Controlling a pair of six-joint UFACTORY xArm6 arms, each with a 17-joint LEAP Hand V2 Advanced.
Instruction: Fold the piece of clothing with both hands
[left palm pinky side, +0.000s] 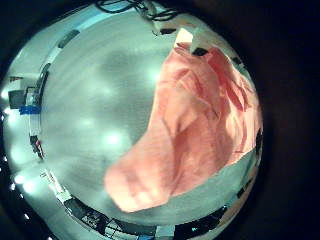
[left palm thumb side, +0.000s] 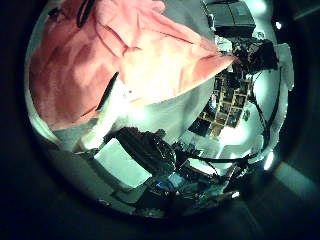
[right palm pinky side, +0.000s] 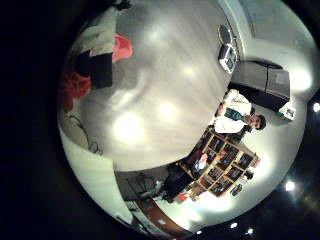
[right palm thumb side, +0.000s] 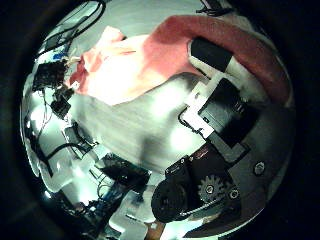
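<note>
The piece of clothing (left palm pinky side: 195, 125) spreads over the table (left palm pinky side: 95, 110) in crumpled folds in the left little finger side palm view. In the left thumb side palm view it (left palm thumb side: 105, 50) fills the space by the palm, and a finger (left palm thumb side: 106, 100) of my left hand curls over its edge. In the right thumb side palm view the clothing (right palm thumb side: 140, 62) runs from the table up under a curled finger (right palm thumb side: 212, 55) of my right hand. In the right little finger side palm view its cloth (right palm pinky side: 73, 88) bunches round a fingertip (right palm pinky side: 100, 68).
The bare table top (right palm pinky side: 165, 90) stretches away from the right hand. Shelves (right palm pinky side: 225, 155) with small items stand past the table's edge. Loose equipment (right palm thumb side: 55, 80) lies beside the table near the clothing's far end.
</note>
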